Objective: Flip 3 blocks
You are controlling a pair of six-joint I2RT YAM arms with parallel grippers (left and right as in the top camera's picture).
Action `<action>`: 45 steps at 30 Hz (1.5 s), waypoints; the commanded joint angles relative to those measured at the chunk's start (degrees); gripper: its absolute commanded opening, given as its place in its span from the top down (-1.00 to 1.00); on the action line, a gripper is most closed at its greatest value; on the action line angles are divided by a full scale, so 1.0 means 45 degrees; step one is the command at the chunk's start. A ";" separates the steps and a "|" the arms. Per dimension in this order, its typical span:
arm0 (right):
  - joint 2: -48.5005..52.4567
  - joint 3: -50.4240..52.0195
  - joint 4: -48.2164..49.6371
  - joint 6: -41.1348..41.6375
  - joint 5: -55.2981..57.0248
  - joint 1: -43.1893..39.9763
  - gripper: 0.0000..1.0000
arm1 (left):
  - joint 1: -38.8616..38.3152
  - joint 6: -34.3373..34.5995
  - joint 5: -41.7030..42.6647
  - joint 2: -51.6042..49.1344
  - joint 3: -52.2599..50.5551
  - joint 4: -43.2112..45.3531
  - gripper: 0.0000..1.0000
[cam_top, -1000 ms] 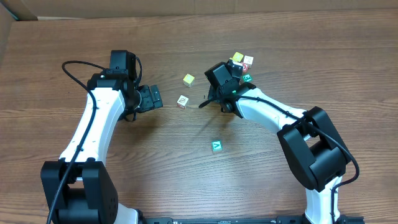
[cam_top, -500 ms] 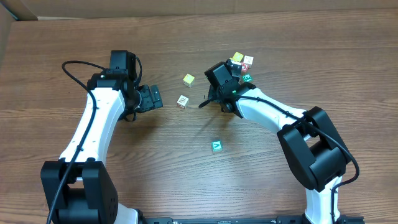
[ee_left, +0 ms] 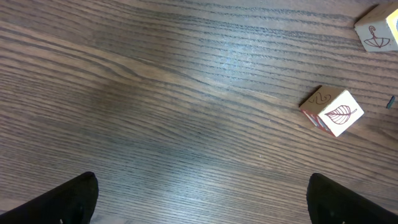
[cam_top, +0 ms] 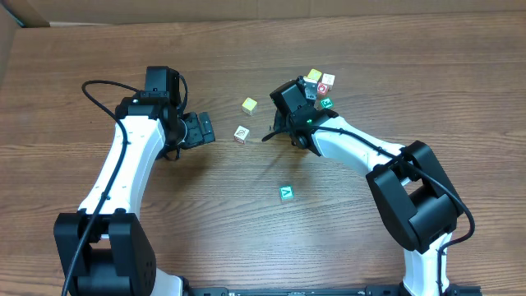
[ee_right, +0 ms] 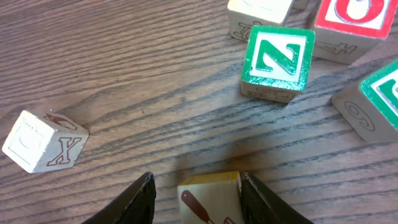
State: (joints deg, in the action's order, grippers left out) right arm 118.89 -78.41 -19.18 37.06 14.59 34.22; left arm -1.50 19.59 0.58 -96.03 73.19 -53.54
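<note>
My right gripper [ee_right: 197, 182] stands open around a block [ee_right: 210, 198] with a yellow top and a white face bearing a reddish shovel mark. The block touches the right finger, and a gap shows on the left side. In the overhead view this gripper [cam_top: 307, 94] sits beside the cluster of blocks at the back. A white block with a leaf mark [ee_left: 333, 112] [cam_top: 241, 134] lies ahead of my left gripper [ee_left: 202, 186] [cam_top: 205, 129], which is open and empty. The teal block [cam_top: 286, 193] lies alone nearer the front.
A green N block [ee_right: 278, 59], a red O block [ee_right: 351, 18], another green-faced block [ee_right: 376, 99] and a white X block [ee_right: 43, 143] lie just beyond the right fingers. A yellow block with an umbrella mark [ee_left: 376, 34] [cam_top: 249, 105] sits behind the leaf block.
The right jaws have eased apart slightly around the shovel block. The left arm has not moved.
</note>
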 commanded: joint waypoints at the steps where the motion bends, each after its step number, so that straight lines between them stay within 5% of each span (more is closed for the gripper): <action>1: 0.0185 0.0102 0.0180 -0.0350 0.0185 -0.0034 0.07 | -0.0005 0.0180 -0.0136 -0.0044 0.0175 0.0010 -1.00; 31: 0.0835 0.0107 -0.0180 -0.0350 -0.0398 -0.0238 -0.01 | 0.0000 0.0180 -0.0136 -0.0044 0.0175 0.0010 -1.00; 37: 0.0811 -0.0083 -0.0204 -0.1049 -0.0398 -0.0238 0.22 | -0.0005 0.0180 -0.0136 -0.0044 0.0175 0.0010 -0.99; 45: 0.0311 -0.0627 -0.1443 -0.1345 -0.0398 -0.0238 0.24 | -0.0005 0.0175 -0.0136 -0.0044 0.0175 0.0010 -1.00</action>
State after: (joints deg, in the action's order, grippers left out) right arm 121.47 -79.90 -24.71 32.36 13.56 33.10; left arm -1.50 19.59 0.58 -96.03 73.19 -53.56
